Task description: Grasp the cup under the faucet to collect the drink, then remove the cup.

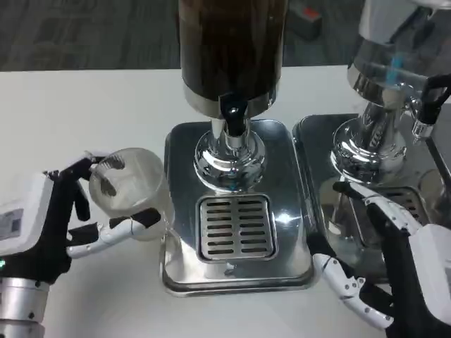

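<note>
Nearest the camera, at the lower right, the right hand [384, 271] is seen with its fingers spread wide and nothing held in it. It hovers over the gap between two shiny metal bases, its upper finger reaching toward the grille of the right-hand one.

At the lower left, the left hand [67, 222] is wrapped around a clear plastic cup [130, 190]. The cup is gripped from the side, with black-tipped fingers seen above and below it. It is held just to the left of the central drip tray [236, 264], above the white table [77, 113], and is not under the spout. Whether any drink is in the cup cannot be told.

In the middle of the picture, the drip tray is a polished steel base with a slotted rectangular grille [235, 227] set into it. Behind the grille a chrome pedestal rises, and on it a black faucet [233, 113] is mounted, pointing down. Above the faucet a tall dispenser [231, 42] filled with dark liquid is seen.

To the right, a second dispenser [394, 77] is set on its own steel base, with a clear vessel on top.

Farthest away, beyond the table edge, a grey carpeted floor [84, 32] is visible.
</note>
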